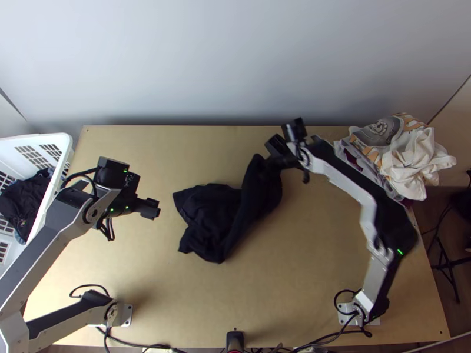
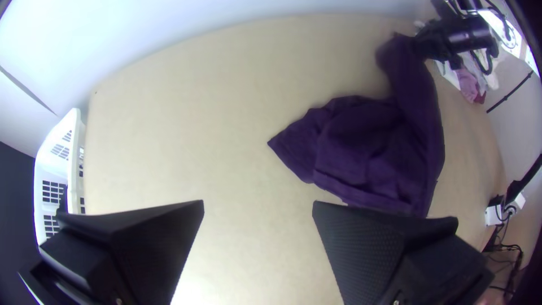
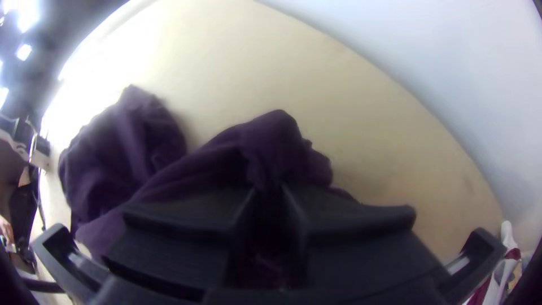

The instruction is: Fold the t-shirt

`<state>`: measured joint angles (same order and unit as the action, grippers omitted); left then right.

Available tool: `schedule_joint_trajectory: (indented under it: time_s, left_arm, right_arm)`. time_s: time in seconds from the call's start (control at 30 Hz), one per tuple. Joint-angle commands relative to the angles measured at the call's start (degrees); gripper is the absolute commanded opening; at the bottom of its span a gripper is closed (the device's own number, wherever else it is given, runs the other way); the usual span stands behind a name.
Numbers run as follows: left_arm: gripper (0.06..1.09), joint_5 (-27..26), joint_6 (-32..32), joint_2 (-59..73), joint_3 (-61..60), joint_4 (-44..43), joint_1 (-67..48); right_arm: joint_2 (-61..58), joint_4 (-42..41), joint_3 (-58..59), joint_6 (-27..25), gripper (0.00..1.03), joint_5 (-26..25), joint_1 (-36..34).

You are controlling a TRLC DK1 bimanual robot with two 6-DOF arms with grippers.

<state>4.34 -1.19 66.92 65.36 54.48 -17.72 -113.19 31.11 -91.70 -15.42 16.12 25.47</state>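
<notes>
Dark t-shirt (image 1: pixel 206 217) bunched, no fold made; spreading and folding likely both remain. Right gripper (image 3: pixel 268 189) pinches its raised end; left gripper (image 2: pixel 258 201), wide, empty, apart from it.

The t-shirt (image 1: pixel 206 217) lies on the table (image 1: pixel 282 294) before me; basket (image 1: pixel 63 141) to my left; clothes pile (image 1: pixel 412 157) far right.
</notes>
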Motion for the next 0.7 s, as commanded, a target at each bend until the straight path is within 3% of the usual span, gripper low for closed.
schedule_joint_trajectory:
  time_s: [0.0,0.3,0.47,0.67]
  left_arm:
    - [1.0,-0.3,1.02,-0.21,-0.76,-0.51,1.72]
    - [1.0,-3.11,-0.04,-0.29,-7.18,-6.23,-0.65]
    - [1.02,-4.78,-1.62,9.02,-7.27,-9.04,-0.04]
    - [1.02,-11.02,-5.22,17.28,-5.42,-13.7,-3.73]
  right_arm:
    - [-11.53,-3.52,-9.2,8.13,0.99,-3.11,-0.69]
    - [5.96,-2.99,8.91,8.92,0.99,-3.02,-1.83]
    - [17.65,-3.34,18.66,9.0,0.99,-3.02,-0.51]
    - [25.47,-2.55,21.48,9.71,0.99,-3.02,0.37]
